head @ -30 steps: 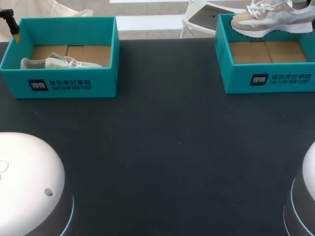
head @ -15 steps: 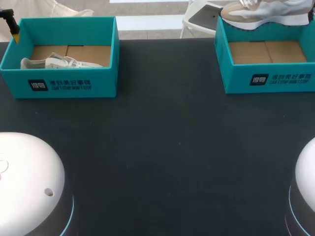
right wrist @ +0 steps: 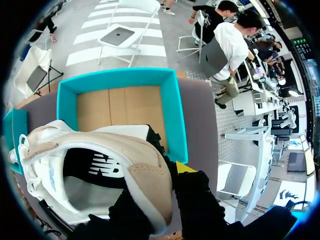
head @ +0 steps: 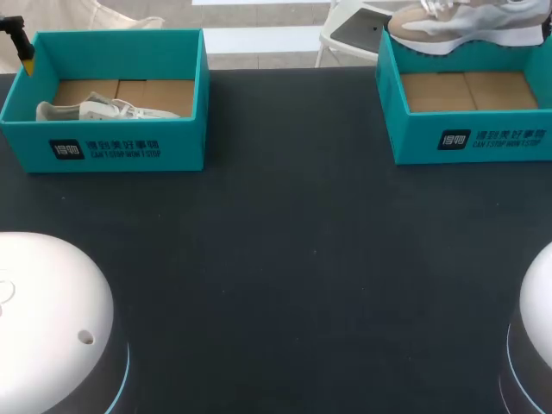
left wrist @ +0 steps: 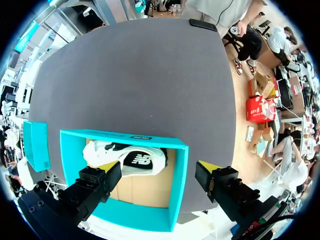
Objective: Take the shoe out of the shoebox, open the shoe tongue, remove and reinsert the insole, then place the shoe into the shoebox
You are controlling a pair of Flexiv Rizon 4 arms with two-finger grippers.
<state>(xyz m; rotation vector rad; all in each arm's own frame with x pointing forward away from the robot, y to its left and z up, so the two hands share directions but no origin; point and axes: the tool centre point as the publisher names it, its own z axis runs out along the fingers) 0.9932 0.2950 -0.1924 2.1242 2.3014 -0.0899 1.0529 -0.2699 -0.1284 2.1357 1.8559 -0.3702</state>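
Removal of the shoe [head: 466, 24] from the right shoebox [head: 470, 138] looked like the step in hand: in the head view the shoe hung above the box's far rim, sole down and roughly level, with nothing under it but the bare cardboard floor. The right gripper [right wrist: 165, 195] was clamped on the heel, one finger outside the back of the collar and the other apparently down inside the opening, so the whole weight hung from that rear edge and the toe pointed away from the wrist. The left gripper [left wrist: 159, 167] hovered with its fingers spread wide and empty above the left shoebox [left wrist: 177, 185], where a second shoe [left wrist: 125, 157] stood on its sole. To do this step well, I judged the right arm should carry the shoe high enough for toe and sole to pass over the near wall without catching it, since a snag there could drag the box or twist the heel out of the pinch. The dark table [head: 285, 259] between the boxes seemed the best landing place, sole flat, with the laces turned toward the left arm so the tongue would be within its reach.
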